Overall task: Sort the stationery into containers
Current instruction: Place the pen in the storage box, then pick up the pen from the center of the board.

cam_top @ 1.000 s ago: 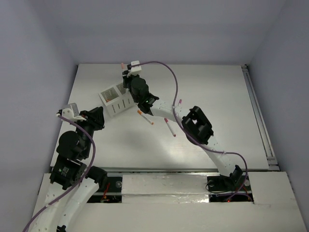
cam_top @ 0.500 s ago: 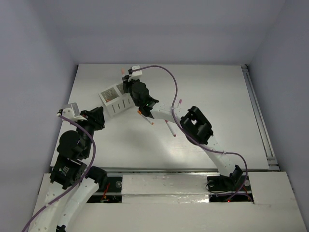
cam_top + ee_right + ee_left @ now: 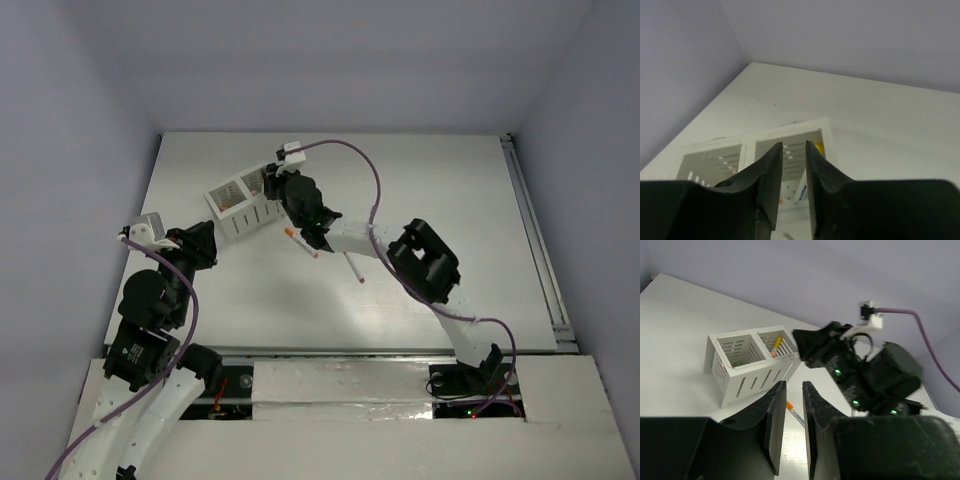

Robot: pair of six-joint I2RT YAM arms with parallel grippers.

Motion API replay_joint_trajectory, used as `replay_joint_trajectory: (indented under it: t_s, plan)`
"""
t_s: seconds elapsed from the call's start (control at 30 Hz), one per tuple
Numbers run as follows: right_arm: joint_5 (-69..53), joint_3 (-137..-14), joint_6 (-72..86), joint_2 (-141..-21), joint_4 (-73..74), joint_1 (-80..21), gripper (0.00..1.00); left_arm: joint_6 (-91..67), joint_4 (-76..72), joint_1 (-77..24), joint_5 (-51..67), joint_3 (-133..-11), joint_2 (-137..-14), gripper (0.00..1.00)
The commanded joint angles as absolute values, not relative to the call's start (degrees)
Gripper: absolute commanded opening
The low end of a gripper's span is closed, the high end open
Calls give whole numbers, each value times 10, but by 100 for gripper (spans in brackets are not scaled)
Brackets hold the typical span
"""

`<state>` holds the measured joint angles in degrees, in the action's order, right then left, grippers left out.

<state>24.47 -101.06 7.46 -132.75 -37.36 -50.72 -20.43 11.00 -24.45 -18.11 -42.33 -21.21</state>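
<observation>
1. The white slatted box (image 3: 247,216) sits on the far-left part of the table (image 3: 450,200), turned at an angle, its 2 square compartments side by side.
2. In the left wrist view, the compartment on the right arm's side holds a yellow-capped pen (image 3: 776,343) leaning against its wall, with a small orange-red tip (image 3: 773,353) just beside it. The other compartment shows a small orange-red item at the bottom, too dim to identify.
3. 3 more pens lie flat on the table outside the box, one hidden by the right arm. An orange-capped pen (image 3: 300,243) lies just off the box's near-right corner. A second pen with a reddish tip (image 3: 353,268) lies further toward the right arm, well apart from the box.
4. The right gripper (image 3: 793,146) hangs above the box, over the compartment with the yellow cap. Its jaws are apart by a narrow gap, with nothing between them.
5. The left gripper (image 3: 793,386) points at the box from the near-left side, not touching it. Its jaws also stand slightly apart and hold nothing, and the orange-capped pen shows through the gap.
</observation>
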Motion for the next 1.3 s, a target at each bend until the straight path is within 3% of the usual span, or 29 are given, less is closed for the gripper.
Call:
replay_joint_trajectory:
  t_s: [0.0, 0.07, 0.13, 0.27, 0.33, 0.37, 0.47, 0.8, 1.27]
  plan:
    - [236, -921, 82, -1207, -443, -512, 19, -199, 92, -249, -185, -430, -218, 17]
    - [207, -816, 90, -1138, -430, -512, 0, -199, 91, -249, -184, -431, -217, 17]
    - [169, -738, 101, -1088, -378, -512, 0, -198, 91, -249, -183, -430, -217, 17]
    - [81, -722, 109, -1066, -198, -504, 1, -196, 89, -249, -184, -430, -215, 17]
    - [64, -719, 105, -1064, -125, -499, 8, -194, 89, -249, -185, -430, -214, 17]
    - [61, -708, 109, -1055, -124, -499, 23, -194, 89, -249, -185, -430, -214, 17]
    - [22, -678, 104, -1052, -131, -494, 54, -193, 89, -249, -185, -431, -215, 17]
    - [33, -773, 55, -1154, -46, -489, 57, -194, 86, -249, -179, -429, -219, 17]
    - [55, -827, 48, -1218, -19, -489, 53, -193, 86, -254, -178, -431, -221, 17]
